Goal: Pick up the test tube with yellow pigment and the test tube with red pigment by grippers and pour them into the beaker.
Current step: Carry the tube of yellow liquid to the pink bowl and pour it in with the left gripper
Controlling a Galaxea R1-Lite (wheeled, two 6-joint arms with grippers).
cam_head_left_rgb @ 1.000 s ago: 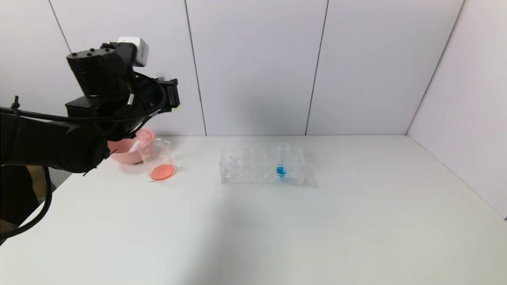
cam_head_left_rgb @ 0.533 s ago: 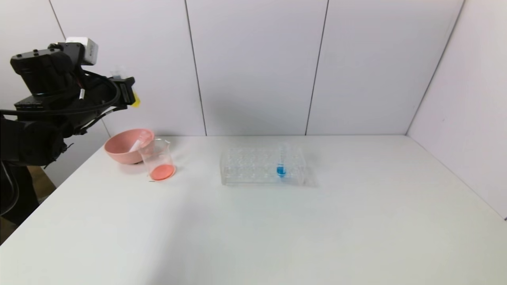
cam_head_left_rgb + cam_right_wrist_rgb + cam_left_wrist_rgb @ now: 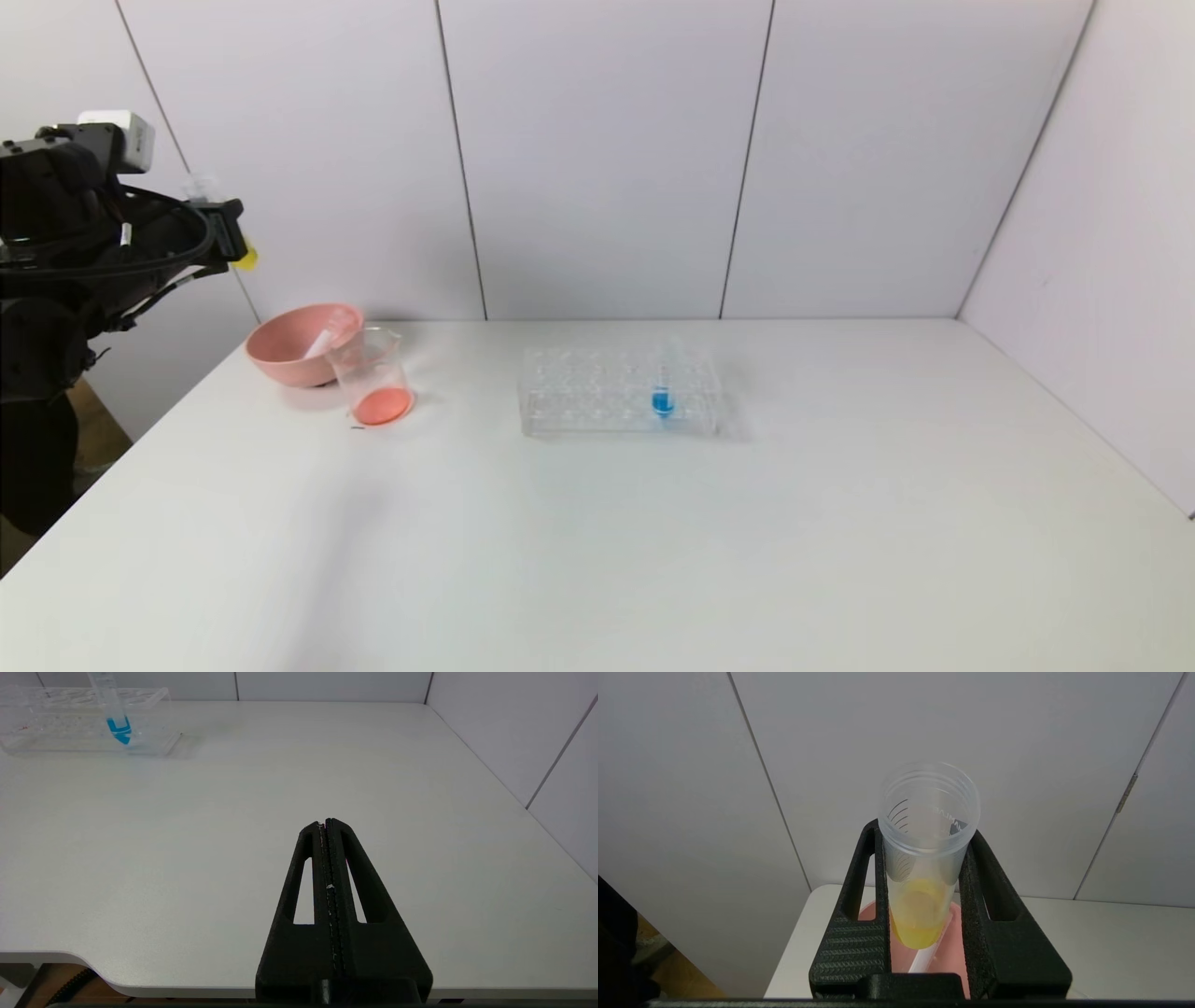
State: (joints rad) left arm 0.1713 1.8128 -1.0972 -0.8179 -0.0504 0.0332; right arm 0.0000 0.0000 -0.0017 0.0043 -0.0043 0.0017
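My left gripper (image 3: 233, 238) hangs high at the far left, above and to the left of the pink bowl, shut on the test tube with yellow pigment (image 3: 246, 259). The left wrist view shows that tube (image 3: 924, 868) upright between the fingers (image 3: 859, 933), with yellow liquid in its bottom. The beaker (image 3: 373, 373) stands on the table in front of the bowl and holds orange-red liquid. The test tube with red pigment is out of view. My right gripper (image 3: 325, 822) is shut and empty above the table's near right edge.
A pink bowl (image 3: 280, 322) behind the beaker holds a pale slanted tube (image 3: 322, 341). A clear rack (image 3: 597, 392) at mid-table carries a tube with blue liquid (image 3: 664, 383). Wall panels close the back and right.
My left arm has swung left and away from above the bowl and beaker, carrying the yellow tube, and now sits at the far left. Nothing else moved.
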